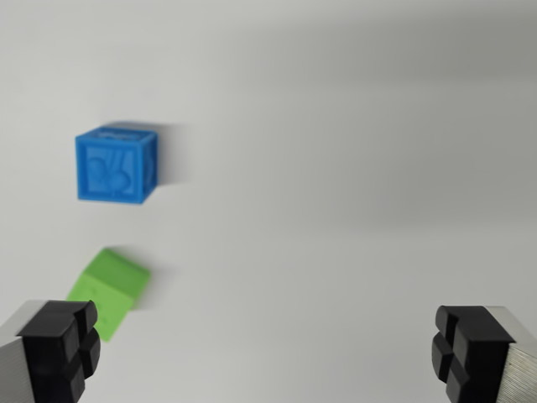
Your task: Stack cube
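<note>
Wrist view shows the gripper (268, 353) spread wide, its two black padded fingertips (59, 344) sitting at the lower left and lower right corners of the frame, with nothing held between them. Just above and beside the lower-left fingertip lies a green cube (111, 290), tilted at an angle, resting on the white surface (352, 210). Farther up, in the upper left of the frame, a blue cube (116, 164) with embossed faces sits apart from the green one. Both cubes look slightly blurred. All else in frame is bare white surface.
</note>
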Robot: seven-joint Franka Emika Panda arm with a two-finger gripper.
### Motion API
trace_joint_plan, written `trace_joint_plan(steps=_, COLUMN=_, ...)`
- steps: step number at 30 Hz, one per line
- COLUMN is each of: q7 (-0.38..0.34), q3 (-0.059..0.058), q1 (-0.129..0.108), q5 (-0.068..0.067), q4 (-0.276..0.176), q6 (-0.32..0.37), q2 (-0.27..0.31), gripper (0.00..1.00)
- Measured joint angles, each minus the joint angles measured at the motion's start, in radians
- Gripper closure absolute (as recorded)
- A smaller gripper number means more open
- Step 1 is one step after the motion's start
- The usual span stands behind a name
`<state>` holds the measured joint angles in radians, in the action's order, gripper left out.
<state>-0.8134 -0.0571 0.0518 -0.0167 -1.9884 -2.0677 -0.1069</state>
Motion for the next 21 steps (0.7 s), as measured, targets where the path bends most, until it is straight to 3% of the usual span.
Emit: trace_joint_plan(steps=21, q7=-0.011, q3=0.0, q1=-0.002, q5=0.0, q4=-0.009, q6=-0.005, q2=0.0, gripper=0.0)
